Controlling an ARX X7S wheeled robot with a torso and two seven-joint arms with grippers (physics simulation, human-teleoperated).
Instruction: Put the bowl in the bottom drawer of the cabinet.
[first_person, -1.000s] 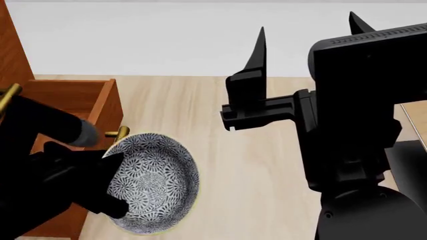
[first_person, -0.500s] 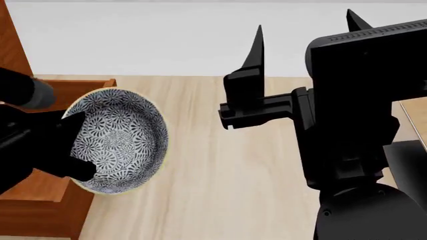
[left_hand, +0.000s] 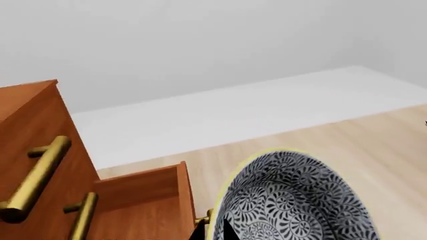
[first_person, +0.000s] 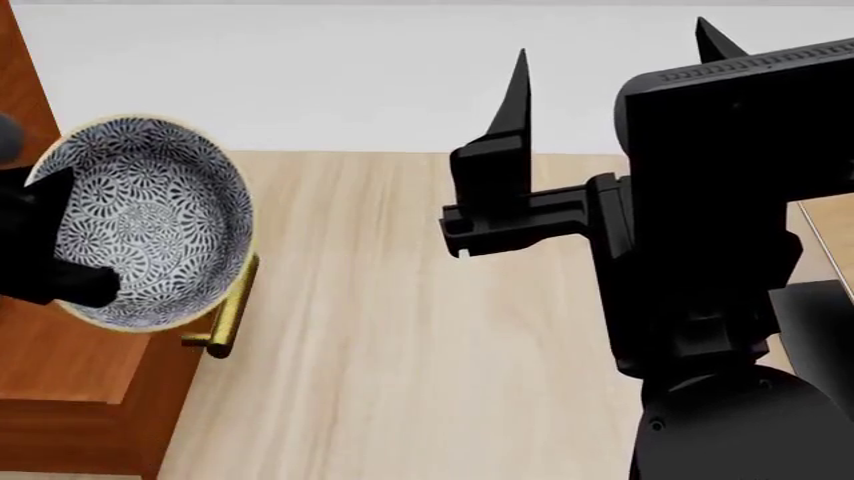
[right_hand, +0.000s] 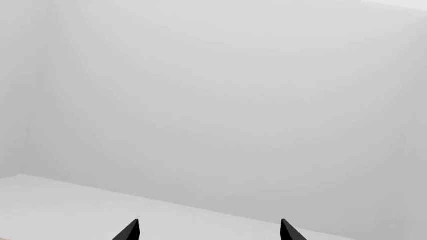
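Observation:
The blue-grey patterned bowl (first_person: 140, 215) hangs tilted at the left of the head view, over the front of the pulled-out bottom drawer (first_person: 74, 370). The drawer's brass handle (first_person: 230, 310) pokes out under the bowl's rim. My left gripper (first_person: 54, 250) is shut on the bowl's rim, one finger inside and one outside. The left wrist view shows the bowl (left_hand: 300, 200), the gripper (left_hand: 213, 234), the drawer's side wall (left_hand: 143, 197) and the cabinet (left_hand: 30, 125). My right gripper (first_person: 611, 40) is raised at mid-right, open and empty; it also shows in its wrist view (right_hand: 208, 231).
Two upper brass handles (left_hand: 37, 175) stick out of the cabinet front. Light wooden floor (first_person: 400, 330) lies right of the drawer, with a white wall (first_person: 334, 80) behind. My right arm's dark body (first_person: 707, 250) fills the right side.
My left gripper has carried the bowl up and to the left, from beside the drawer's handle to over the open drawer. The right arm has barely moved.

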